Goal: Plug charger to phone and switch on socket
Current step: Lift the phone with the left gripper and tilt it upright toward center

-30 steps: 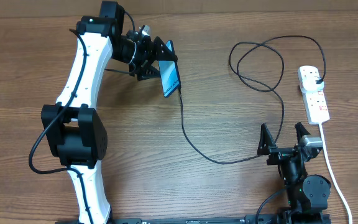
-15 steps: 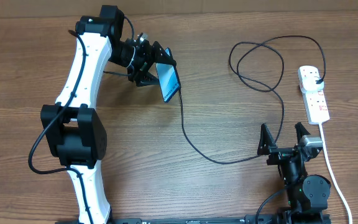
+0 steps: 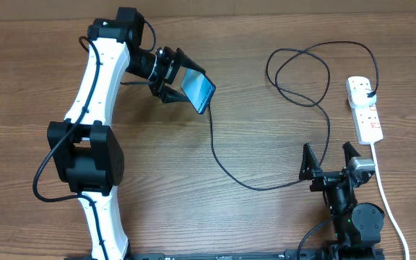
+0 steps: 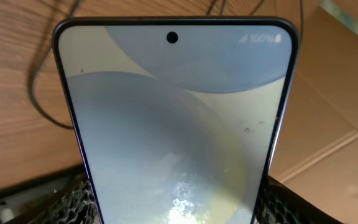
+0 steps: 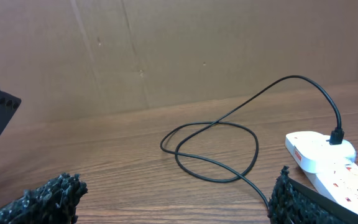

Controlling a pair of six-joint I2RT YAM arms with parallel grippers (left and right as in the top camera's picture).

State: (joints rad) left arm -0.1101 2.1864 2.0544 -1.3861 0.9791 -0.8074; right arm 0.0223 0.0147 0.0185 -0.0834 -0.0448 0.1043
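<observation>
Phone (image 3: 198, 91) is up off the table (image 3: 266, 224) just left of the middle, pinched between the 2 fingers of the left gripper (image 3: 178, 76), which are closed on its lower part; the left wrist view shows its lit screen (image 4: 179, 124) filling the frame. Charger (image 3: 214, 144) cable runs from beneath the raised phone across the wood and loops to the socket (image 3: 367, 115) at the right edge, where its black plug sits in an outlet. The tip does not look seated in the phone, so plugging in seems still to be done. Flipping the socket's switch appears to be what is left after that, though its position is too small to read. Right gripper (image 3: 330, 160) is held above the table, near the socket, spread wide and empty. Compared with 1 second ago, the phone has rolled from nearly edge-on to screen more upward; the right arm has not moved.
</observation>
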